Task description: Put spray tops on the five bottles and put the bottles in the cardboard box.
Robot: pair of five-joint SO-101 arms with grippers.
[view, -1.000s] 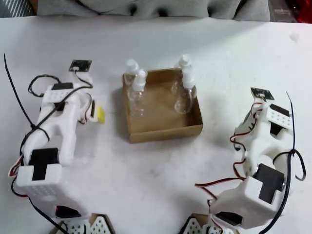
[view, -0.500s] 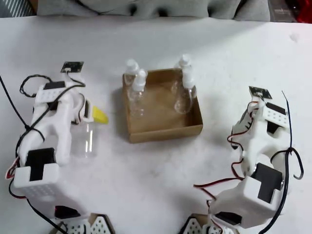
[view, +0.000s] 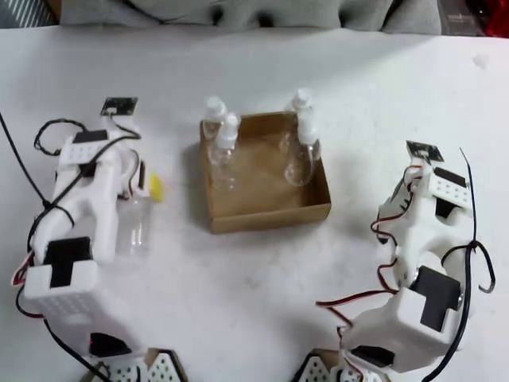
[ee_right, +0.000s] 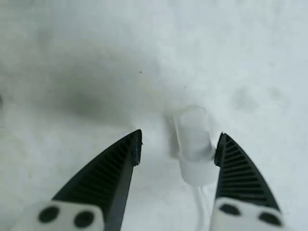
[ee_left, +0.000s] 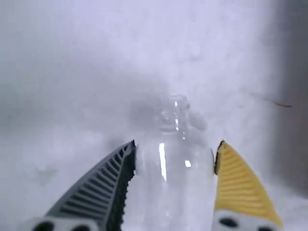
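A clear bottle (ee_left: 173, 159) without a top sits between the grey and yellow fingers of my left gripper (ee_left: 174, 149), which is shut on its body. From above, this bottle (view: 135, 224) lies on the table beside the left arm, with the yellow finger (view: 156, 188) next to it. My right gripper (ee_right: 178, 142) is open just above the table, and a white spray top (ee_right: 195, 144) lies between its fingers, nearer one of them. The cardboard box (view: 270, 213) holds several bottles fitted with spray tops (view: 227, 147).
The right arm (view: 425, 239) stands on the table to the right of the box, with red and black cables looping beside it. A grey cushioned edge (view: 238, 12) runs along the far side. White table surface (view: 262, 278) lies between the arms.
The left arm shifted and uncovered the clear bottle. Its yellow finger then drew in against the bottle. The right arm moved a little at first and has stayed still since.
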